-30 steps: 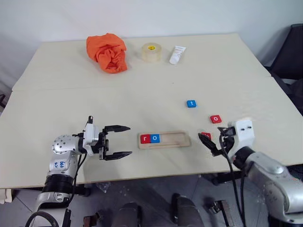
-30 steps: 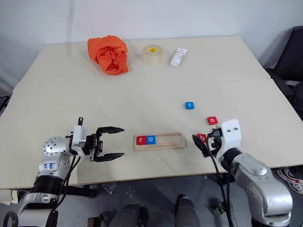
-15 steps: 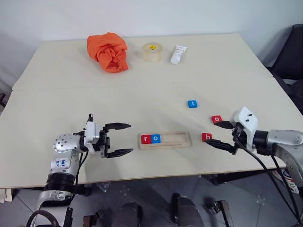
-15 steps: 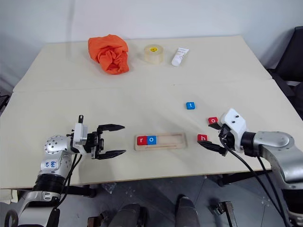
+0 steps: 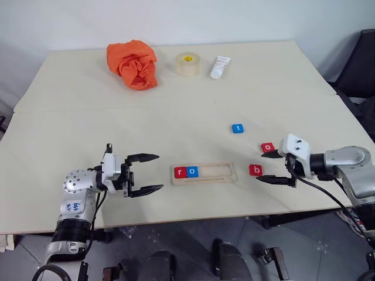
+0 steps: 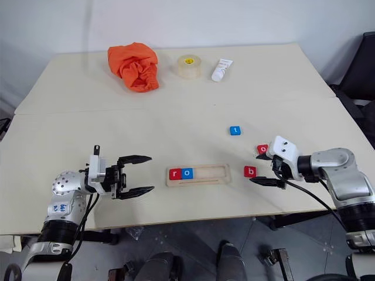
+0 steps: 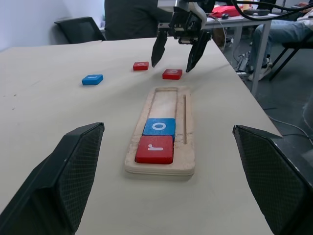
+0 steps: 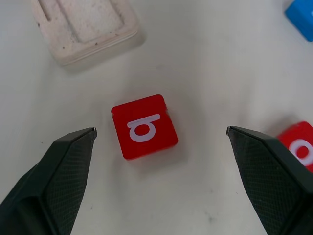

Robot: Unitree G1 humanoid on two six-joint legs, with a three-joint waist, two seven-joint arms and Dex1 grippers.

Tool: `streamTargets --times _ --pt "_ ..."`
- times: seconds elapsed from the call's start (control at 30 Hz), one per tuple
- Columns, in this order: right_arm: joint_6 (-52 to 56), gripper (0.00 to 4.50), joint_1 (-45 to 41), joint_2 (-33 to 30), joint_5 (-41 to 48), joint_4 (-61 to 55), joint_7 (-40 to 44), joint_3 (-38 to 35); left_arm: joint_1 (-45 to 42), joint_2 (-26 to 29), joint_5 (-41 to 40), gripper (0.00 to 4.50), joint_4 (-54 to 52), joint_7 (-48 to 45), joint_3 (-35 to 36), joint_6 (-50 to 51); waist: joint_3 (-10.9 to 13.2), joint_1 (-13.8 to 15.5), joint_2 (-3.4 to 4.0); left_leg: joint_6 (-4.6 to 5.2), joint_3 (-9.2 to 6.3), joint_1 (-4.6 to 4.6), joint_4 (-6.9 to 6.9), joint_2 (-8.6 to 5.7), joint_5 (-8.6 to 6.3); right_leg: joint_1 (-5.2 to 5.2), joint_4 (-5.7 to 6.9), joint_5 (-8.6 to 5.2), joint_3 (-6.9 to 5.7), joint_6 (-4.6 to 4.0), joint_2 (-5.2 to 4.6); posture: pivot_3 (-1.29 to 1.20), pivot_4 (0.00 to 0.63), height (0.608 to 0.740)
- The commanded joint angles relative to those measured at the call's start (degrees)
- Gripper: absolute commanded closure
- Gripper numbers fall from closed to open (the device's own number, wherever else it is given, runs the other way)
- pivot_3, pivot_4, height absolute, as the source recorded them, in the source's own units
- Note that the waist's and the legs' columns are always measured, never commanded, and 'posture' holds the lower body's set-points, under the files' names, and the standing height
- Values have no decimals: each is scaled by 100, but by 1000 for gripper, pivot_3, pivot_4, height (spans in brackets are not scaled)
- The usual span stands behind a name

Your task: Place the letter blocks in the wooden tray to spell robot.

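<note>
**Pale worktop, red b block framed by the spread right pincer**

Cream-coloured worktop (image 5: pixel 176 117) carries everything, with a plain wall behind it at the top of the frame.

At the lower right of the head view, the right pincer (image 5: pixel 275 167) is released, its two black fingers spread wide and holding nothing. The red b block (image 5: pixel 255 170) lies flat on the worktop just left of the fingertips, apart from them; in the right wrist view this block (image 8: pixel 144 126) sits between the two fingers (image 8: pixel 54 181), untouched by either. Just above the pincer in the head view lies the red o block (image 5: pixel 267 147), and further up and left the blue t block (image 5: pixel 237 128), both loose on the worktop.

Left of the b block, in the lower middle of the frame, lies the wooden tray (image 5: pixel 220 172). Its left end holds the red r block (image 5: pixel 180 172) and beside it the blue o block (image 5: pixel 192 171), touching each other; the other part of the groove is bare wood.

At the lower left, the left pincer (image 5: pixel 151 173) is likewise released, empty and pointing toward the tray's left end, apart from it.

Along the upper edge of the worktop lie an orange cloth (image 5: pixel 133 63), a tape roll (image 5: pixel 187 64) and a white tube (image 5: pixel 220 67), well apart from the blocks.
</note>
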Motion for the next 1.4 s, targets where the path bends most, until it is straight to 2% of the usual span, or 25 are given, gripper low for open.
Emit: streamTargets --times 0.03,0.07,0.1,0.33,0.43,0.57,0.7,0.83,1.0,1.4 --pt "-114 39 -119 80 -67 81 125 -2 86 71 -95 0 -236 69 106 -15 0 12 0 0 0 0 1 -1 0 0 1 0 0 0 -1 0 150 740" --pt "-102 420 -126 104 -87 83 127 4 101 73 -97 0 -256 88 114 -13 0 14 0 0 -1 0 1 0 0 0 1 1 -1 0 -1 0 150 740" --pt "-107 610 -127 125 -108 82 134 6 115 77 -101 0 -273 102 120 -10 0 13 0 0 -1 0 2 0 0 1 1 1 -1 0 -1 0 150 740" --pt "-87 3038 -146 211 -165 21 111 -48 192 101 -97 0 -341 176 147 -1 0 2 0 -3 0 -1 2 1 -1 0 0 2 -2 0 -1 0 150 740" --pt "-26 3048 -179 213 -109 -135 94 -102 203 107 -102 0 -347 181 158 3 0 2 0 -3 0 0 3 1 -1 0 0 2 -2 -1 -1 0 150 740" --pt "743 3048 -493 240 178 -1000 108 -103 224 141 -125 0 -331 116 169 12 0 -14 1 -5 2 -1 3 4 -1 -4 1 3 -2 -1 -1 0 150 740" --pt "1431 3048 -751 309 268 -1537 198 172 201 174 -115 0 -289 69 168 -1 0 -3 2 -10 4 1 4 13 -3 -6 1 7 -13 -7 0 0 150 740" --pt "2310 3048 -1101 555 89 -1993 185 892 226 191 -149 0 -316 18 176 -3 0 -1 2 -11 -1 0 5 14 -4 -9 1 8 -13 -8 -1 0 150 740" --pt "2454 3048 -1415 1114 -21 -1980 -94 1269 378 276 -218 0 -422 -101 177 65 0 -11 1 -13 -10 -9 6 10 -6 -16 0 9 -17 -10 -3 0 150 740" --pt "1931 3048 -1748 1544 -410 -1457 -66 1730 644 258 -193 0 -743 144 233 45 0 -14 1 -14 -5 -18 7 8 -6 -18 -1 8 -32 -11 -2 0 150 740"
